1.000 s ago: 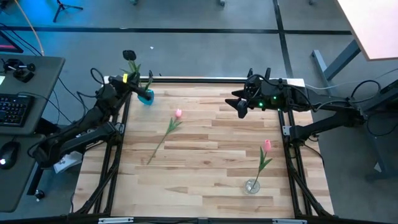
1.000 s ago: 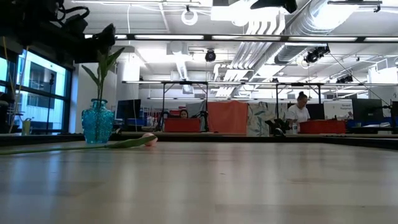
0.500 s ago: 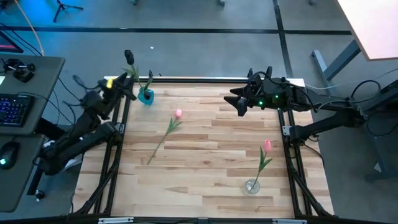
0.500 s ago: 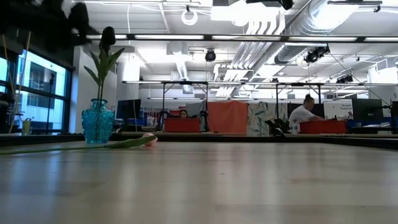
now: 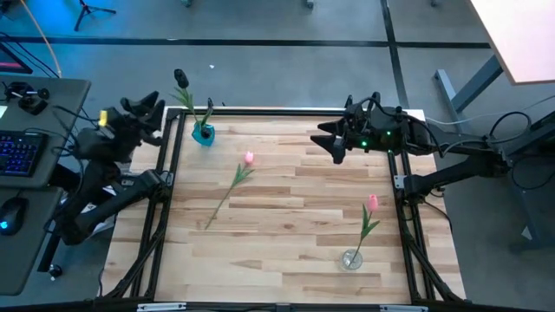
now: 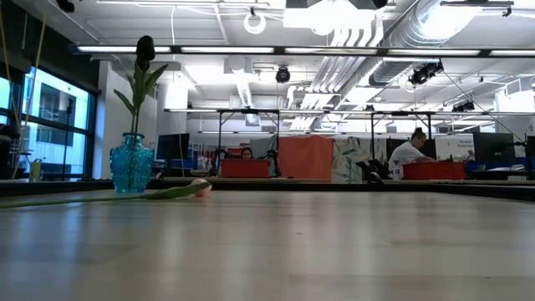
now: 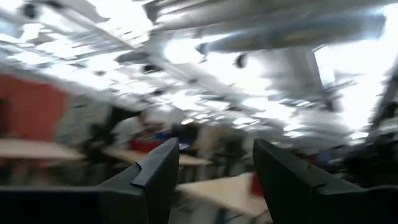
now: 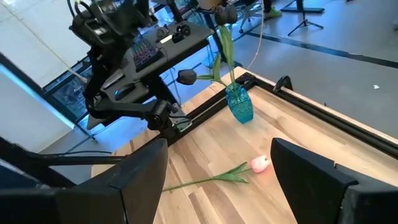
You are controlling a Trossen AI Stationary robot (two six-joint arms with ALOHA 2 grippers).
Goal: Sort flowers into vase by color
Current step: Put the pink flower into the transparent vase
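Both grippers, left gripper [image 5: 147,108] and right gripper [image 5: 332,143], agape, empty; next grasp loose pink tulip [image 5: 232,183] mid-stem, right of blue vase [image 5: 204,134]

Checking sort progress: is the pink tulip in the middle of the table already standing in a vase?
No. In the high view the pink tulip lies flat on the table, apart from the blue vase.

Blue vase [image 8: 240,106] holding dark tulip [image 8: 224,15], pink tulip [image 8: 259,163] lying nearby
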